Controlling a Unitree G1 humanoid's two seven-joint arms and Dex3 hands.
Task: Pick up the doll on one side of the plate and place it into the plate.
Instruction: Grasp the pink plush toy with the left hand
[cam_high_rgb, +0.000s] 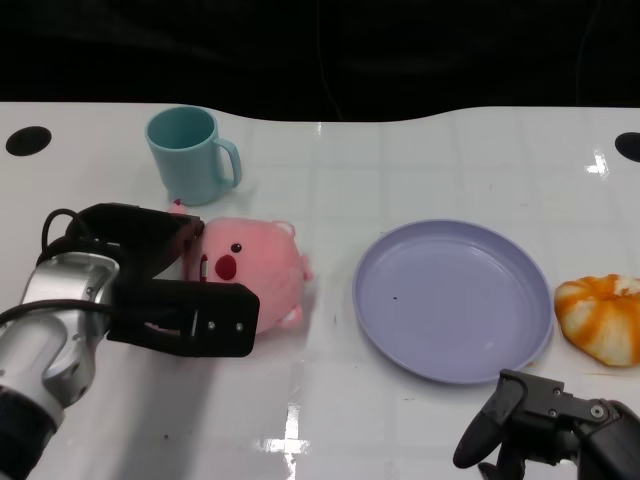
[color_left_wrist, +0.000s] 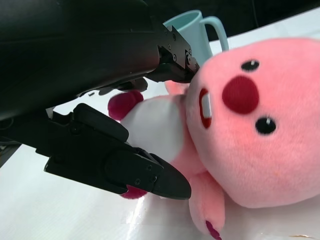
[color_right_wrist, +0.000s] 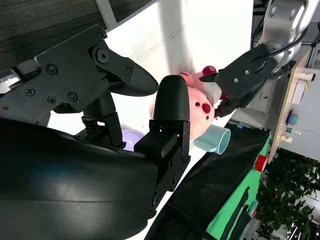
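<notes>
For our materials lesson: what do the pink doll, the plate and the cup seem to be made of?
Doll: soft plush fabric, judging by its fuzzy matte surface in the left wrist view.
Plate: probably plastic; smooth lilac, with a faint sheen.
Cup: smooth light blue, plastic or glazed ceramic; the look leaves it open.

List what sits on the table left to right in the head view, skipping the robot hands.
Light blue ceramic mug → pink plush pig doll → round lavender plastic plate → orange-and-white bread bun at the right edge.
</notes>
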